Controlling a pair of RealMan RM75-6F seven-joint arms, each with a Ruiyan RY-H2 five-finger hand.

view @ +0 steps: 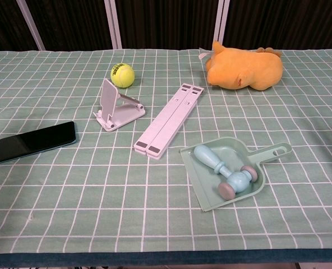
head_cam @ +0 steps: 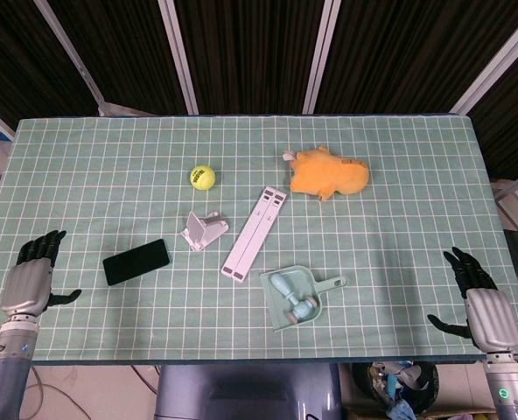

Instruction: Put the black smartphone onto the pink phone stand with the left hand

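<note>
The black smartphone (head_cam: 136, 262) (view: 36, 141) lies flat on the green checked cloth at the left. The pink phone stand (head_cam: 204, 230) (view: 116, 106) stands unfolded just right of it, with a gap between them. My left hand (head_cam: 33, 276) hovers at the table's left front, left of the phone, fingers spread and holding nothing. My right hand (head_cam: 479, 300) is at the right front corner, also spread and empty. Neither hand appears in the chest view.
A yellow tennis ball (head_cam: 202, 178) lies behind the stand. A long pale folded stand (head_cam: 254, 232) lies diagonally mid-table. A green dustpan (head_cam: 298, 296) holds a blue toy mallet (head_cam: 292, 296). An orange plush toy (head_cam: 329, 173) sits at the back right.
</note>
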